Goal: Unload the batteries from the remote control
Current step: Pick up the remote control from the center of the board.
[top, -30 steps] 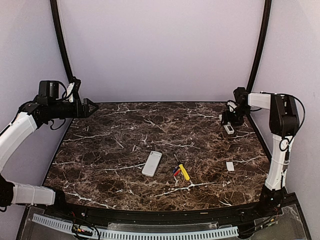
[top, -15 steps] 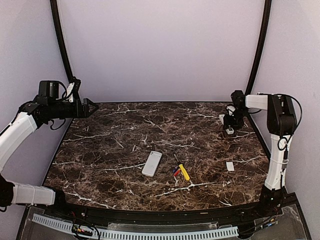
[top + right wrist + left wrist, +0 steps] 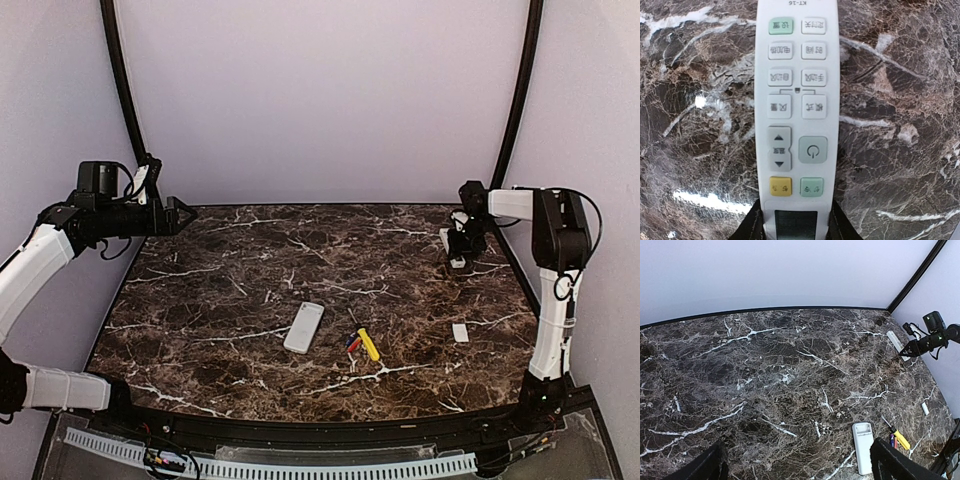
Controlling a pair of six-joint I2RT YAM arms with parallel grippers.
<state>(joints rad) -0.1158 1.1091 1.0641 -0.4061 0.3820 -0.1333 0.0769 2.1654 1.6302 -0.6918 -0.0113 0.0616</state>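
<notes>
My right claw (image 3: 796, 227) pinches a white plastic remote control (image 3: 796, 100), buttons up, far right; left claw (image 3: 185, 214) gapes empty. At centre, red and blue cylindrical batteries (image 3: 351, 343) lie out already; this remote looks unopened.

**Yellow-handled screwdriver (image 3: 368, 345) and its neighbours**

The screwdriver lies on a dark marble table (image 3: 220, 290), tip pointing away. A small flat white cover (image 3: 460, 333) rests well to its right. Nearer than it, a white slotted cable duct (image 3: 260, 468) lines the table's front edge
</notes>
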